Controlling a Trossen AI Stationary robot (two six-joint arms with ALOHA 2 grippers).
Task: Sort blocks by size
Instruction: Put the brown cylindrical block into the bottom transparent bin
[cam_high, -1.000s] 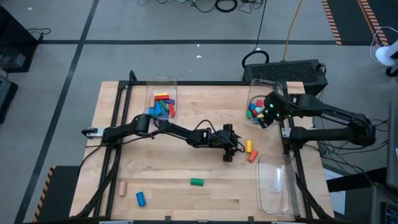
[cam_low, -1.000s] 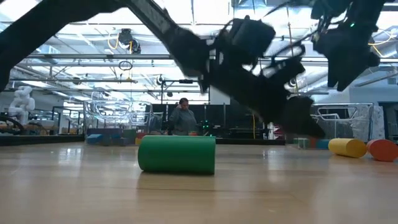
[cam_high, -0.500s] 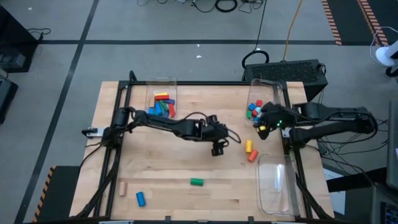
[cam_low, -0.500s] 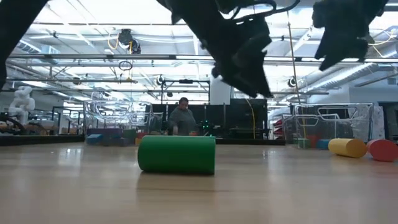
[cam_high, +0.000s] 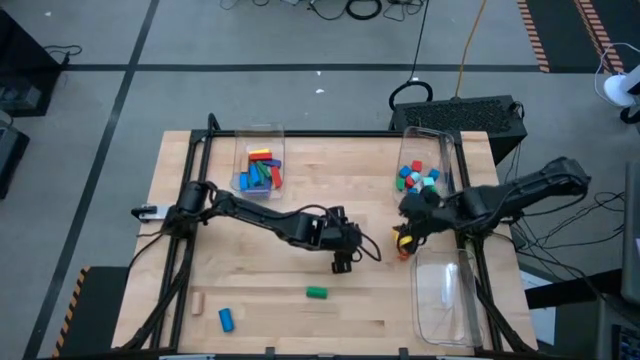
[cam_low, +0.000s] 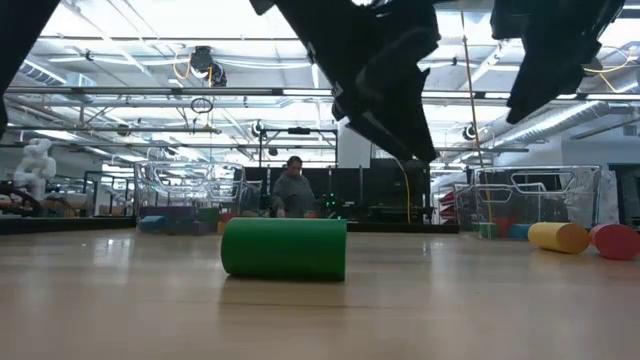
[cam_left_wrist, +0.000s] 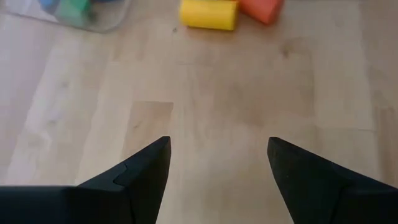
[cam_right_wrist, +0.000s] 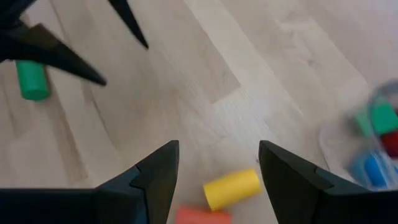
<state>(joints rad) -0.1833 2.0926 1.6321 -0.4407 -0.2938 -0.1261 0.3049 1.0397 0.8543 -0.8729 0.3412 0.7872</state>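
Item: worktop (cam_high: 300, 170) with blocks to sort by size.

Loose on the worktop we count a green cylinder (cam_high: 316, 293), a blue cylinder (cam_high: 226, 319), a small plain-wood piece (cam_high: 199, 300), and a yellow cylinder (cam_right_wrist: 232, 188) lying just beside an orange cylinder (cam_right_wrist: 202, 216).

Already binned: a mix of long blocks in the far-left clear bin (cam_high: 262, 135); small cubes in the far-right clear bin (cam_high: 430, 138). A third clear bin (cam_high: 445, 300) at the near right holds nothing we can see.

Left gripper (cam_left_wrist: 217, 163): above mid-worktop, fingers apart, holding nothing.

Right gripper (cam_right_wrist: 217, 167): well above the yellow and orange pair, fingers apart, holding nothing. We judge this to be the pick in hand.

Risks, as we judge them:
- The two cylinders lie so close that closing fingers may catch both or nudge one.
- Cylinders roll; a glancing touch could send one toward the worktop edge or under the bin.
- The grippers are near each other; crossing paths may collide.
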